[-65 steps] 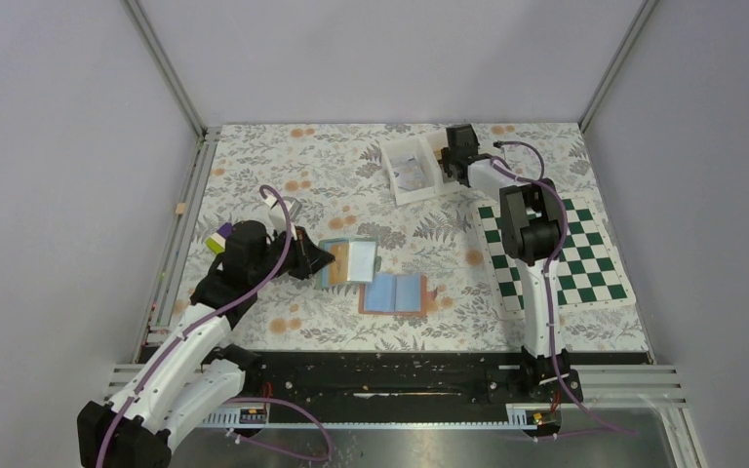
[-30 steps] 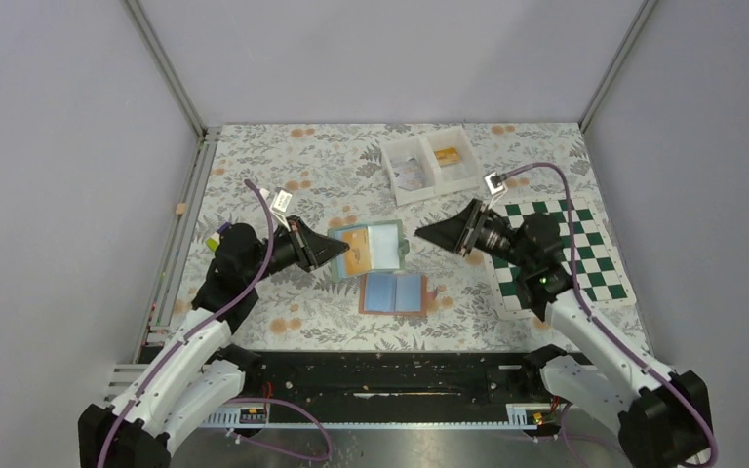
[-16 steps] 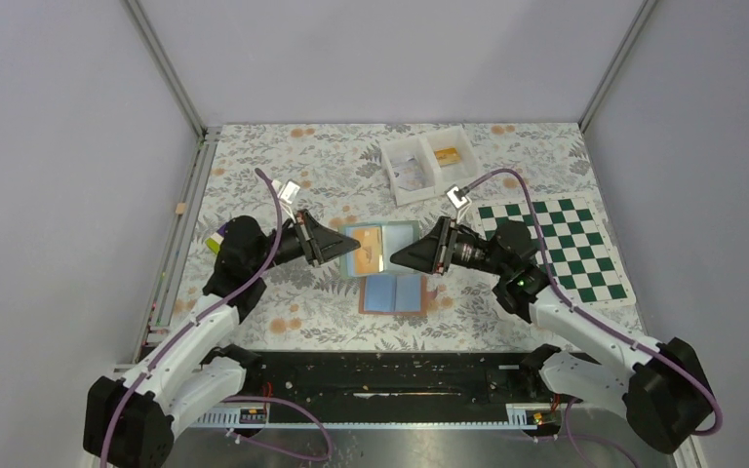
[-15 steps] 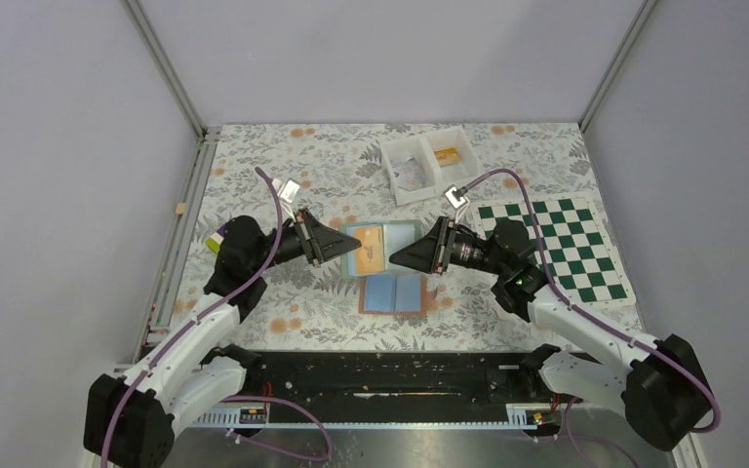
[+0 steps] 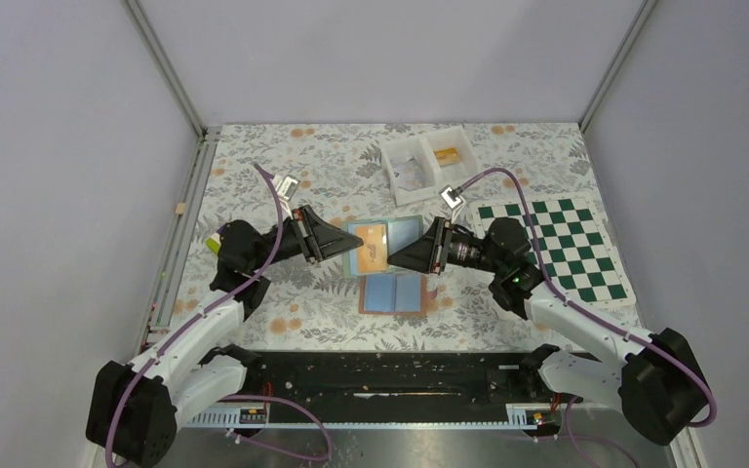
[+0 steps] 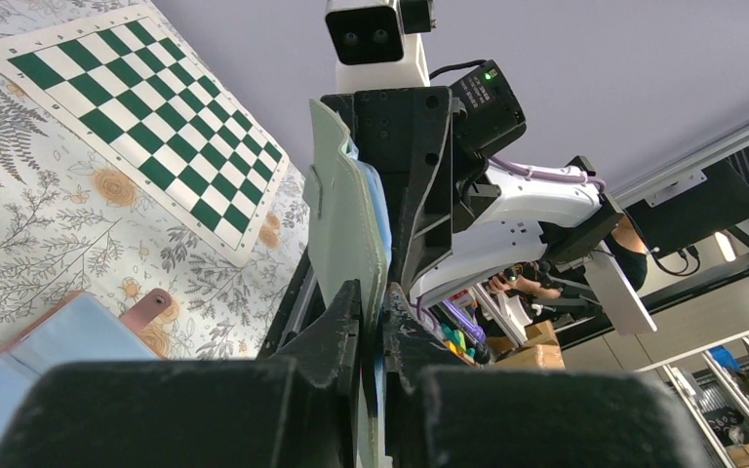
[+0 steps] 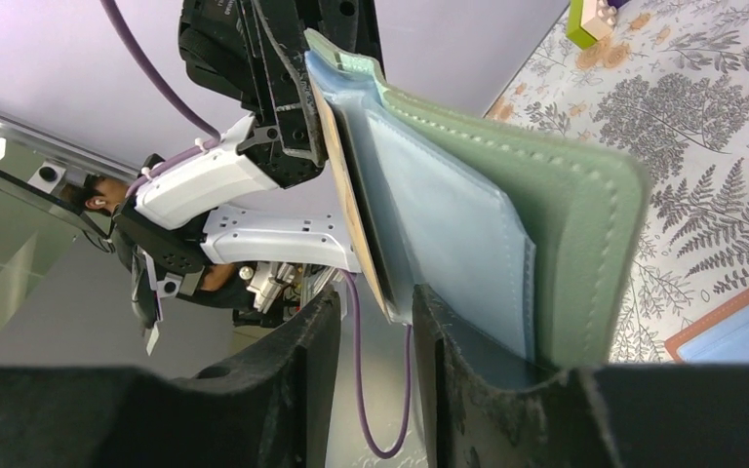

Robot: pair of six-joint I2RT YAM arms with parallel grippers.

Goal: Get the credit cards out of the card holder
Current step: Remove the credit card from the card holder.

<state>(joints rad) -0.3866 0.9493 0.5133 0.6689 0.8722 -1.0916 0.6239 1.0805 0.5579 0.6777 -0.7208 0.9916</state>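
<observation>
The left gripper (image 5: 354, 244) has its fingers pinched together on one edge of a sage-green stitched leather card holder (image 5: 402, 234) and holds it up off the table, open, over the middle of the floral-print tablecloth (image 5: 283, 166). In the left wrist view the left gripper (image 6: 371, 292) bites the bottom of the green cover (image 6: 339, 195), which stands on edge. From the opposite side the right gripper (image 5: 391, 260) meets the holder's inner face. In the right wrist view its fingers (image 7: 375, 312) stand apart on either side of the lower edge of a thin tan-brown rectangular card (image 7: 351, 195). The card stands just in front of the light-blue inner panels of the green card holder (image 7: 566, 214), with a gap showing between it and the outer finger (no squeeze on it can be seen).

Just below the raised holder, a second card holder with a tan-brown cover, a small tab and light-blue panels (image 5: 395, 292) lies open and flat on the cloth. A white two-compartment plastic tray (image 5: 387, 156) sits near the far edge, with a small tan card (image 5: 449, 154) in its right compartment. A green-and-white chessboard mat (image 5: 571, 244) lies at the right.
</observation>
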